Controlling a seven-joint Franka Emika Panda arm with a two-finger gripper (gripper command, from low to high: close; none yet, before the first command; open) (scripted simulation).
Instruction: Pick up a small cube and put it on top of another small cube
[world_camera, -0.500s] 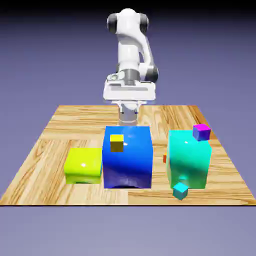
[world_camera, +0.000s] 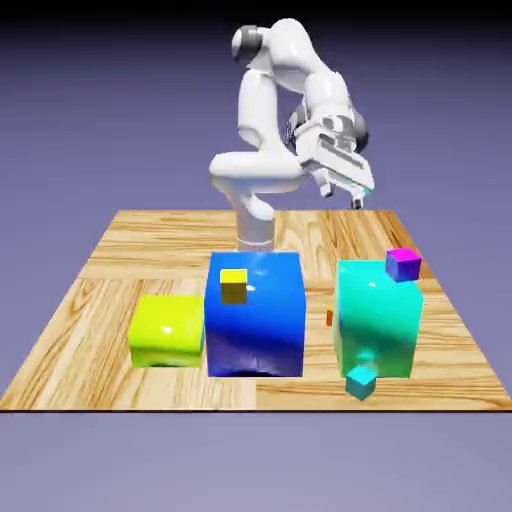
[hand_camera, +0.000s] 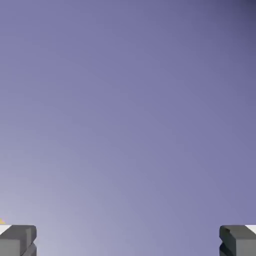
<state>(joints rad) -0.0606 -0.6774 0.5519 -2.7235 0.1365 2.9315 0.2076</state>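
Two fingertips of the gripper (world_camera: 342, 196) are standing wide apart with nothing between them, hovering high above the teal block (world_camera: 376, 318); the magenta cube (world_camera: 403, 265) is sitting at that block's upper right in the exterior view, and the orange-red cube (world_camera: 330, 318) is peeking out, partly hidden, at its left

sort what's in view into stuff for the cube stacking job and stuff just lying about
For the job:
- small orange-red cube, mostly hidden
- small magenta cube
- tool, open

Just lying about:
- small yellow cube
- small cyan cube
- big blue block
- big teal block
- yellow-green block
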